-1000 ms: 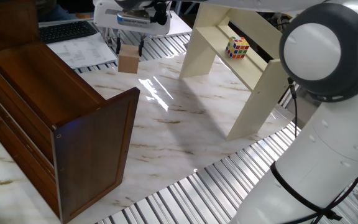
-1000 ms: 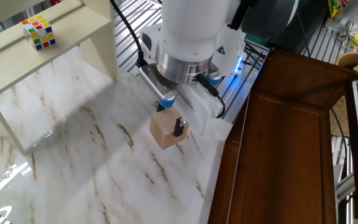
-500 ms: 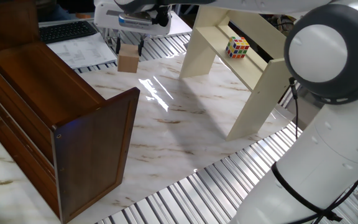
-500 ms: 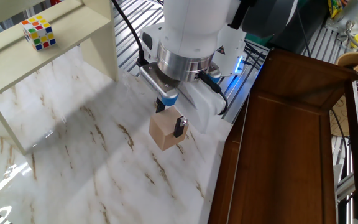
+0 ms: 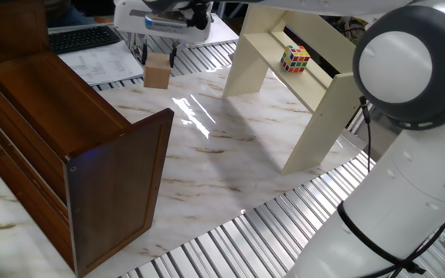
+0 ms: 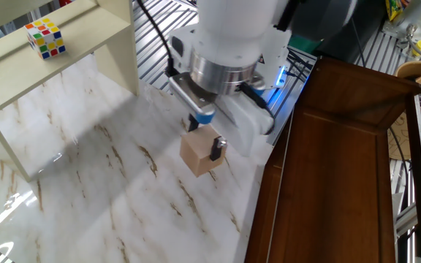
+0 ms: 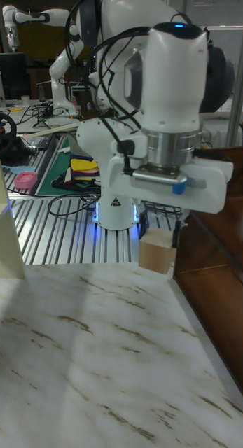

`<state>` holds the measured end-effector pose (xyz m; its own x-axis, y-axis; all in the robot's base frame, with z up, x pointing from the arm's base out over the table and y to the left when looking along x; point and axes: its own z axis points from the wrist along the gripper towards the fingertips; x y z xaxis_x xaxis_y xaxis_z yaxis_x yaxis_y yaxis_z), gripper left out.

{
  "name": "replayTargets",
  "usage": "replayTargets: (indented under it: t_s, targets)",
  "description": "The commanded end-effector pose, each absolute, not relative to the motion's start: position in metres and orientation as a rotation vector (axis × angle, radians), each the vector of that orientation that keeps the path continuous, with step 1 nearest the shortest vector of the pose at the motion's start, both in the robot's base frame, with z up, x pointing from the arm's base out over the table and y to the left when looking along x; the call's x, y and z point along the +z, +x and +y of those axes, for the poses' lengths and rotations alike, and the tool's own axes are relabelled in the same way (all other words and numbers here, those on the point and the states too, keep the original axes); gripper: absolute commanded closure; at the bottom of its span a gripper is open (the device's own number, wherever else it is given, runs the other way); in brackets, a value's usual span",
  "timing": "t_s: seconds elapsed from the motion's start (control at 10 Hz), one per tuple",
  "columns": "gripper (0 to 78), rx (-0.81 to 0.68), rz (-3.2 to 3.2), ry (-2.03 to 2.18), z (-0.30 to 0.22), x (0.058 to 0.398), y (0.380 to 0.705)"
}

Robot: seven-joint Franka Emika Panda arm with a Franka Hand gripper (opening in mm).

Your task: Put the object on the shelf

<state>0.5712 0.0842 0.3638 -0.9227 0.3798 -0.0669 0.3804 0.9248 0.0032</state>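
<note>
In one fixed view the gripper [image 5: 157,55] clamps the plain tan wooden cube [image 5: 157,73], which has risen slightly and drifted towards the dark panelled shelf [image 5: 60,147] since a second ago, hanging clear of the marble tabletop [image 5: 230,162] near its far edge. The other fixed view shows the cube [image 6: 202,151] lifted beside the shelf's [image 6: 327,183] glossy flat top, so the carry upward seems under way. In the tall fixed view the square-cornered, matte cube [image 7: 157,250] hangs just beside the shelf [image 7: 216,280].
</note>
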Motion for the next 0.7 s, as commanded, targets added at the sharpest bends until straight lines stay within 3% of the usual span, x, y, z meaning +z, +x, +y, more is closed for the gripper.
replayTargets:
  t_s: [0.1, 0.7]
  targets:
    - [76.3, -0.018, 3.025, 0.664, 0.124, 0.386, 0.568]
    - [76.3, 0.006, 3.039, 0.848, 0.19, 0.407, 0.548]
